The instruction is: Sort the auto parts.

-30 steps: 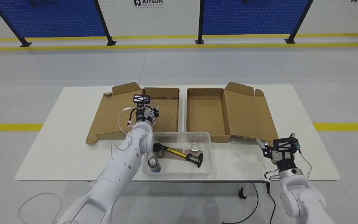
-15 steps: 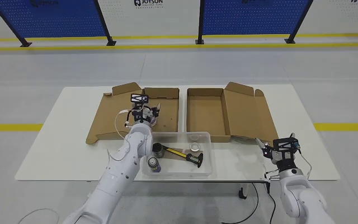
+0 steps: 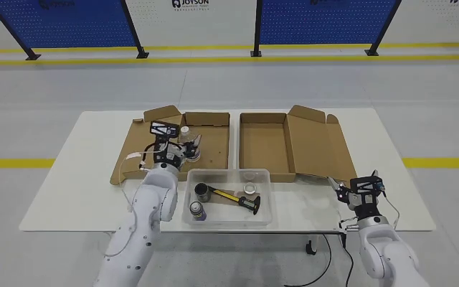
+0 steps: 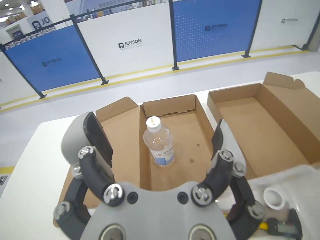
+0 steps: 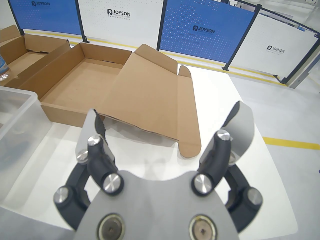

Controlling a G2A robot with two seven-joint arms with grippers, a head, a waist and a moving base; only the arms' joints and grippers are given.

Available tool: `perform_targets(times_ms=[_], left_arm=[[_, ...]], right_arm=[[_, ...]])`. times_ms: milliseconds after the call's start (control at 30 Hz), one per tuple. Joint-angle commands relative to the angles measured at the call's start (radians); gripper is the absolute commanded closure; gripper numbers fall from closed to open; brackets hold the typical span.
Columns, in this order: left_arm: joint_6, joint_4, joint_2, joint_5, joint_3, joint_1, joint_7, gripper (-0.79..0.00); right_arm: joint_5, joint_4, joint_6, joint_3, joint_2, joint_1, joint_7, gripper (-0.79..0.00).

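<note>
The bottle [image 4: 161, 148] is standing upright in the left cardboard box [image 4: 175, 106], just on the far side of the left gripper [image 4: 156, 126], which is hovering spread wide and not touching it.

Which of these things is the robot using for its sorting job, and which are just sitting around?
For the job: bottle standing in the left box; right box; clear bin holding yellow-handled tool, white ring, silver cylinder, dark cylinder; left gripper and right gripper, jaws open.

Just around: fence panels, yellow floor line.
</note>
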Motion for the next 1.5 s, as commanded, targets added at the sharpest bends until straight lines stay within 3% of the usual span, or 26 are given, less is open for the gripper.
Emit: perform_targets(times_ms=[0, 267, 433, 1000, 1267, 1467], left_arm=[[-0.099, -0.064, 0.009, -0.007, -0.023, 0.038, -0.057, -0.785], [-0.460, -0.172, 0.039, -0.044, -0.072, 0.100, -0.296, -0.785], [-0.577, -0.152, 0.047, -0.107, -0.067, 0.079, -0.403, -0.785], [-0.593, -0.140, 0.048, -0.133, -0.061, 0.070, -0.413, -0.785], [-0.611, -0.115, 0.054, -0.006, -0.002, 0.045, -0.379, -0.785], [-0.628, -0.066, 0.054, 0.043, 0.047, -0.009, -0.412, -0.785]], right_arm=[[0.000, 0.000, 0.000, 0.000, 0.000, 0.000, 0.000, -0.785], [0.000, 0.000, 0.000, 0.000, 0.000, 0.000, 0.000, -0.785], [0.000, 0.000, 0.000, 0.000, 0.000, 0.000, 0.000, -0.785], [0.000, 0.000, 0.000, 0.000, 0.000, 0.000, 0.000, -0.785], [0.000, 0.000, 0.000, 0.000, 0.000, 0.000, 0.000, -0.785], [0.000, 0.000, 0.000, 0.000, 0.000, 0.000, 0.000, -0.785]])
